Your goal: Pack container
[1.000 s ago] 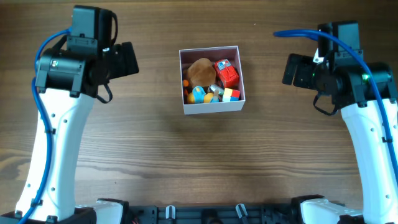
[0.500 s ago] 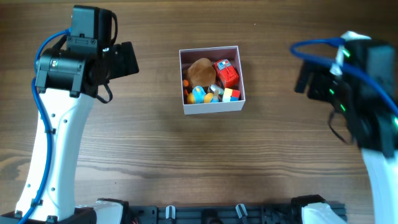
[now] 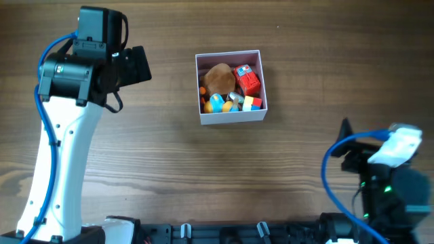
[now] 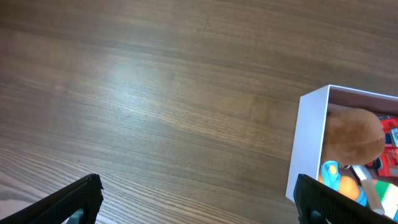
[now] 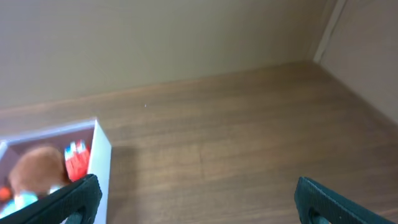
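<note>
Wood-grain table (image 3: 169, 169) carries the container (image 3: 232, 116), toys (image 3: 220, 79) heaped inside. I judge packing finished, so both jaws hang spread and empty, with the container right of my left gripper (image 4: 196, 194) and up-left of my right gripper (image 5: 198, 193).

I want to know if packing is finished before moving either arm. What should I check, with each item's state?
1. Toys inside square white-walled container: ok; brown plush toy and red blocky toy sit within its walls.
2. Strays on wooden table: ok, none visible.
3. Left gripper empty: ok, open, holding nothing.
4. Right gripper empty: ok, open.
5. Arms clear of container: ok, both apart from it.
6. Contents below rim: cannot tell.
</note>
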You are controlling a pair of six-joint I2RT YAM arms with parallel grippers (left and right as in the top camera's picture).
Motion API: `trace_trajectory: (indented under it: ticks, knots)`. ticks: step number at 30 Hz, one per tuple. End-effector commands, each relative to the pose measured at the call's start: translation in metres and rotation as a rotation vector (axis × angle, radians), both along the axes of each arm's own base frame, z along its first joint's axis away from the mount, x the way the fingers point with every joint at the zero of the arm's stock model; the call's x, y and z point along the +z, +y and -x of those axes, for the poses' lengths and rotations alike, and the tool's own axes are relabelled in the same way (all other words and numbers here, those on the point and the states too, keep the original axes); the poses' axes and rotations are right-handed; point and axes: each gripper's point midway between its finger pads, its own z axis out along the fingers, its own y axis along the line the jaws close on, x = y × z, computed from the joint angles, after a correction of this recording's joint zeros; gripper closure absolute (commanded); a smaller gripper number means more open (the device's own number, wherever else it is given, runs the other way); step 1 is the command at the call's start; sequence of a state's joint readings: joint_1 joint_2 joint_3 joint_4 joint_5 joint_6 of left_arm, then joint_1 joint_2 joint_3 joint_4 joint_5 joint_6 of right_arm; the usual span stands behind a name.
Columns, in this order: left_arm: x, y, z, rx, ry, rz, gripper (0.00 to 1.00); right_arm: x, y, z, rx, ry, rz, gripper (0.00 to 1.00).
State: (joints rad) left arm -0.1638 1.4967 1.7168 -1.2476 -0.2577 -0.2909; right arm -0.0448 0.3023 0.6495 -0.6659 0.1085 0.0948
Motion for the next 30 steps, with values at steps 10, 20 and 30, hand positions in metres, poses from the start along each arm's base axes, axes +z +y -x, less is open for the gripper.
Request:
trace_trajectory:
  ticks: [10,20,30]
  knots:
    - [0.005,0.004,0.002,0.017,-0.019,0.0,0.0,-0.114,0.009,0.002,0.033,0.054,-0.068,0.0]
    - [0.005,0.004,0.002,0.017,-0.019,0.0,0.0,-0.152,0.009,0.001,0.015,0.128,-0.113,0.0]
    - [0.005,0.004,0.002,0.017,-0.019,0.0,0.0,-0.152,0.011,0.001,0.028,0.127,-0.118,0.0]
